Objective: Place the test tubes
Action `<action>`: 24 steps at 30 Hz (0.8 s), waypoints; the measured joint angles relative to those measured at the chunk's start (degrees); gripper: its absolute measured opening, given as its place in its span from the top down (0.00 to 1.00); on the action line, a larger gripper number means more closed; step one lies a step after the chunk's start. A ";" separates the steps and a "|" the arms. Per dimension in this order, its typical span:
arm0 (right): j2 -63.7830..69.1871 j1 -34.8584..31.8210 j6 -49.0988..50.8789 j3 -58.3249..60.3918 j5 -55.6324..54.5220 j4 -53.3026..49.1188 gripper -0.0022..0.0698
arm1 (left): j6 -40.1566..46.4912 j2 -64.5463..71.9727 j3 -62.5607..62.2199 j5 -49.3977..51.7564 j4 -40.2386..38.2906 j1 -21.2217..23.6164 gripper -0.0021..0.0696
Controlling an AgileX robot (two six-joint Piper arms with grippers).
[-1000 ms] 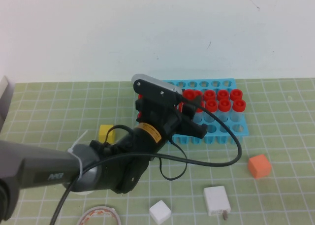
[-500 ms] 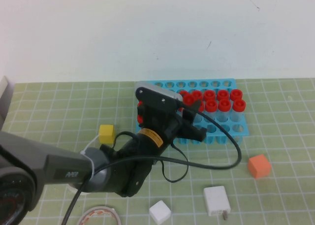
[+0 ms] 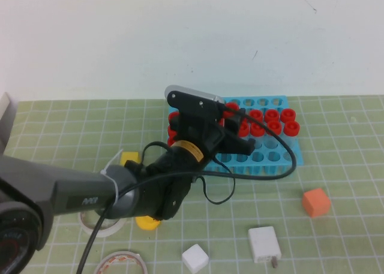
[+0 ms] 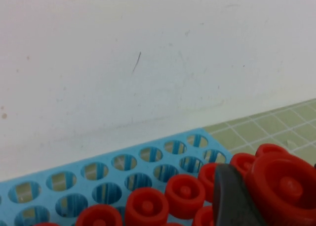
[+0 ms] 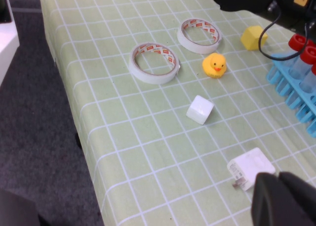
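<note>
The left gripper (image 3: 235, 141) is hovering over the blue rack (image 3: 270, 160) at the far edge of the bench (image 3: 348, 184), gripping a red-capped tube (image 4: 286, 186) beside the other tubes (image 3: 273, 121) standing there. The right gripper (image 5: 279, 189) is hanging closed and empty above the near edge, by a white charger (image 5: 251, 167).

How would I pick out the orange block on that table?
Find the blue tube rack, where the left hand holds a red-capped tube; the shut right hand hovers near the white charger. The orange block lies alone off the rack's near right corner. It is the only orange thing; the nearby charger and small block are white.
</note>
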 joint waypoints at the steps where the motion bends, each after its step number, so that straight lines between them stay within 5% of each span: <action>1: 0.00 0.00 0.00 0.00 0.00 0.00 0.97 | -0.61 0.00 -0.22 0.74 0.44 0.16 0.59; 24: 0.00 0.00 0.00 0.00 0.00 0.00 0.97 | -1.64 5.18 -0.50 -1.90 5.28 0.80 0.59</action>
